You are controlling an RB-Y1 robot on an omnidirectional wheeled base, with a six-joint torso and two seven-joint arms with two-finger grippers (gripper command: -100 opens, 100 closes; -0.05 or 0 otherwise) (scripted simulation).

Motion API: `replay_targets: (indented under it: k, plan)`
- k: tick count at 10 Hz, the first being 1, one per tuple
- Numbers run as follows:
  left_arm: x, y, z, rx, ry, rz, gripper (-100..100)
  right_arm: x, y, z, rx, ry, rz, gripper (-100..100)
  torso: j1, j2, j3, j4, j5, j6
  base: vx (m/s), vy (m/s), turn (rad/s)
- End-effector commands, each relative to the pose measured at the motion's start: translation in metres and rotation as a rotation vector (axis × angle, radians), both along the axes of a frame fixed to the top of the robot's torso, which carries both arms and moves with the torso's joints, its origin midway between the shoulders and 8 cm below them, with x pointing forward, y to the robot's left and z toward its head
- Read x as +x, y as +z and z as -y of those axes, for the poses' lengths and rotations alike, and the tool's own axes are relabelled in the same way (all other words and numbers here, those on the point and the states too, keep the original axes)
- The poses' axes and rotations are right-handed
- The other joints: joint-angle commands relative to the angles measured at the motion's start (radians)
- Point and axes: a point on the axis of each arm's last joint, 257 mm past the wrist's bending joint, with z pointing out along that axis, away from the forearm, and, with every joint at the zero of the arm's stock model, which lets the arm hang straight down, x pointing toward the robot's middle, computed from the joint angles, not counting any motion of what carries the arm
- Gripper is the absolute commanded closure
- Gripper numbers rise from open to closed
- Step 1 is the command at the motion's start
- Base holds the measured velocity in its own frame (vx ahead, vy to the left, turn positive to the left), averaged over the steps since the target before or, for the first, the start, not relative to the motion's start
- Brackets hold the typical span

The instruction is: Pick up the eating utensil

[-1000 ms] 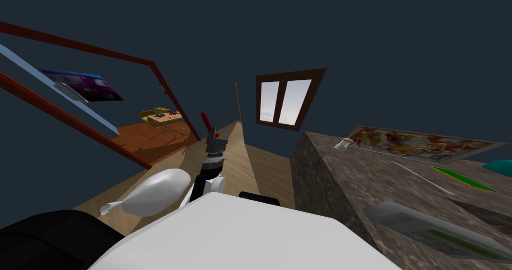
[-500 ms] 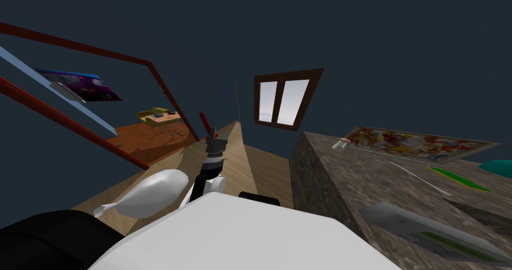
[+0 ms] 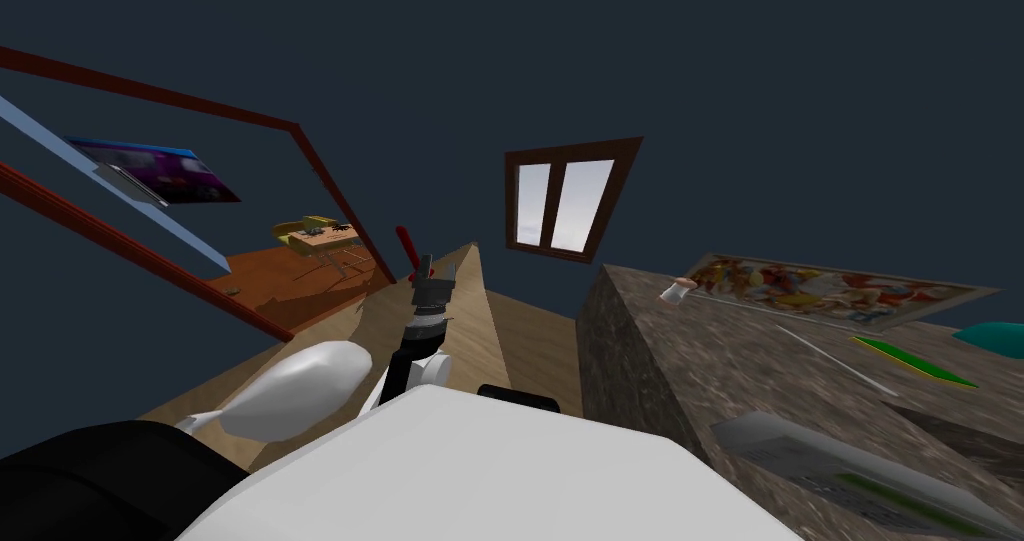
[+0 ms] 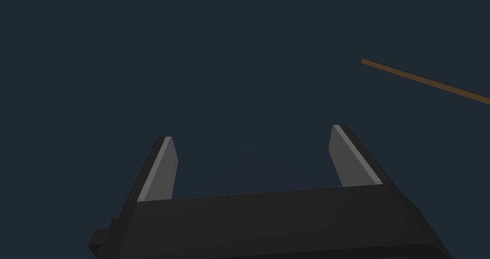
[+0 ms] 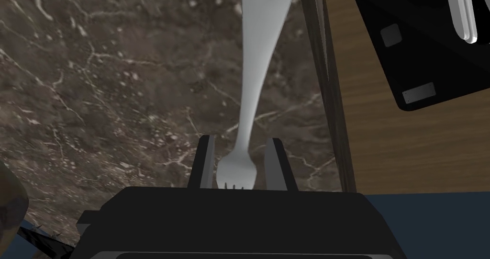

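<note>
Fork (image 5: 250, 79) was gripped at its tines by right claw (image 5: 240, 139) over brown marble tabletop (image 5: 95, 79); left claw (image 4: 252, 131) was open, empty.

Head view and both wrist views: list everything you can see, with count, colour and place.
counter: one, mottled brown stone, on my right
fork: one, white, over the counter, gripped at its head
picture: one, multicoloured, at the counter's far end
jar: one, whitish, beside the picture
strip: one, green, on the counter
appliance: one, grey, on the counter nearest me
window: one, brown-framed, in the dark wall
left claw: one, open, facing the dark wall
right claw: one, shut on the fork
</note>
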Motion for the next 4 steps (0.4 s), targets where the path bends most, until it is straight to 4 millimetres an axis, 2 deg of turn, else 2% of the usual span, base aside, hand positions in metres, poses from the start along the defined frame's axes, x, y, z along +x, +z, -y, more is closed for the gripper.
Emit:
replay_targets:
  k: [1,3,4]
  plan:
    - [0.0,0.0,0.0,0.0,0.0,0.0,0,-0.0001,-0.0002,-0.0019,-0.003,0.031,-0.009,100,0.0,0.0,0.0,0.0,0.0,0.0,0.015,-0.028,0.004]
    - [0.0,0.0,0.0,0.0,0.0,0.0,0,-0.0001,-0.0003,-0.0016,-0.003,0.028,-0.008,100,0.004,0.001,0.001,0.0,0.001,-0.001,0.0,0.0,0.0]
    - [0.0,0.0,0.0,0.0,0.0,0.0,0,0.0001,-0.0003,-0.0017,-0.004,0.03,-0.008,0,0.005,0.001,0.001,0.0,0.001,-0.001,0.0,0.0,0.0]
